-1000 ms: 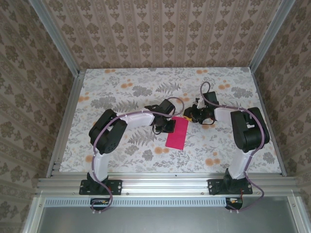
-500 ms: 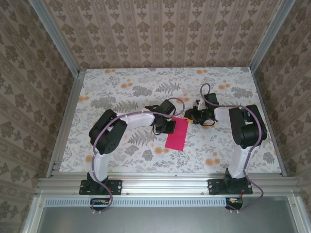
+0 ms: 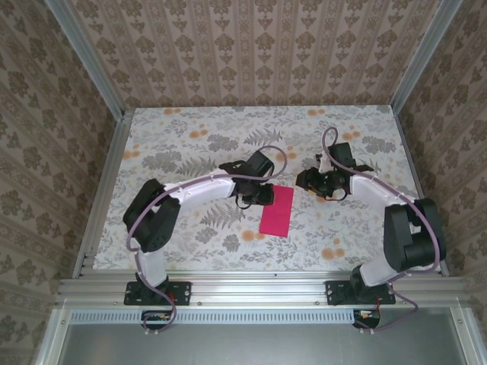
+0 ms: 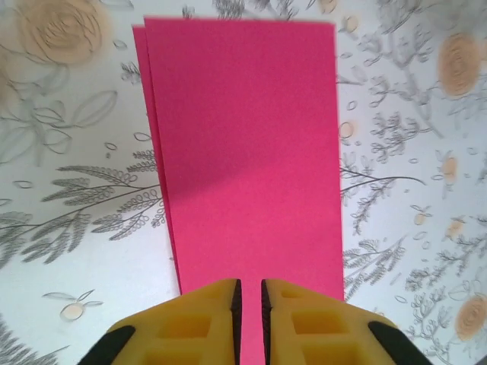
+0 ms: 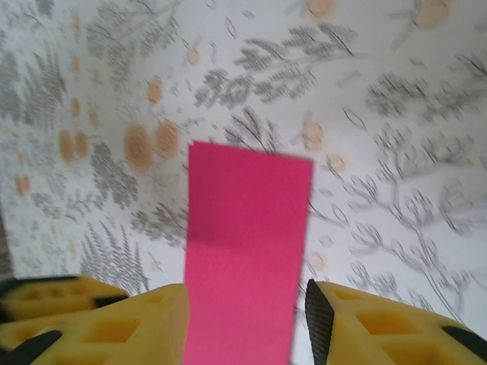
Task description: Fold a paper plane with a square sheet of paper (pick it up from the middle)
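The square sheet of paper [image 3: 276,211] lies flat on the table, folded in half into a long magenta-pink rectangle. In the left wrist view the paper [image 4: 243,167] stretches away from the fingers, with its lower layer peeking out along the left side. My left gripper [image 3: 264,195] rests over the paper's far left end; its jaws [image 4: 249,304] are shut to a thin slit above the sheet. My right gripper [image 3: 303,181] hovers just right of the paper's far end. It [image 5: 247,304] is partly open, and the paper [image 5: 247,243] shows between its fingers.
The table [image 3: 190,144] has a white cloth printed with grey leaves and small orange flowers. Aluminium rails [image 3: 103,190] frame it left, right and front, and patterned walls [image 3: 251,53] enclose it. Both arms' elbows reach over the near half.
My right gripper has drawn back to the right off the paper, its elbow swinging out to the right. The left arm's elbow has shifted left. The paper has stayed in place.
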Tool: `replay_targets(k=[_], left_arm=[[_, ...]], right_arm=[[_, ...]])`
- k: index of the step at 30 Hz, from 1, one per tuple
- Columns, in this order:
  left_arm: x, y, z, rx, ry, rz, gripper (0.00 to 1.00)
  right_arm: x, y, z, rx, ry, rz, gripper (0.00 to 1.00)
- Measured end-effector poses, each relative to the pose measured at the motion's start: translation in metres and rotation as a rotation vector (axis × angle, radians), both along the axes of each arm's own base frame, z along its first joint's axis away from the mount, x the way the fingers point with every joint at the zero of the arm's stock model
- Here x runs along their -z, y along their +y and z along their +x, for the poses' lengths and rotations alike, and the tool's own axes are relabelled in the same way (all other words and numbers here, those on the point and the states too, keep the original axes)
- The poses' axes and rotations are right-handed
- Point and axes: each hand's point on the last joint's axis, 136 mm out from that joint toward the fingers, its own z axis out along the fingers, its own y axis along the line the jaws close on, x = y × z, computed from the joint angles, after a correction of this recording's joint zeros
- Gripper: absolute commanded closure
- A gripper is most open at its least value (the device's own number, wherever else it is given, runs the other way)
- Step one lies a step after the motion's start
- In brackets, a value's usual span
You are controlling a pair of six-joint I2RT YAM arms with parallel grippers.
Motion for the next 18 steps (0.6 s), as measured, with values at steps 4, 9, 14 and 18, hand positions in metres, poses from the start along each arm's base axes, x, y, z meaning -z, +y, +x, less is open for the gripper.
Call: replay_targets(k=[4, 9, 14, 18], left_arm=[[-0.014, 0.016, 0.002, -0.049, -0.036, -0.024, 0.65], [0.001, 0.041, 0.011, -0.119, -0.002, -0.027, 0.60], [0.004, 0.043, 0.015, -0.136, 0.025, -0.055, 0.57], [0.004, 0.037, 0.015, -0.129, 0.034, -0.083, 0.56]], right_arm=[[0.002, 0.001, -0.026, -0.019, 0.024, -0.041, 0.48], [0.001, 0.015, -0.050, -0.064, 0.039, -0.052, 0.46], [0.004, 0.035, -0.058, -0.105, 0.056, -0.038, 0.47], [0.026, 0.048, -0.066, -0.141, 0.127, -0.050, 0.47]])
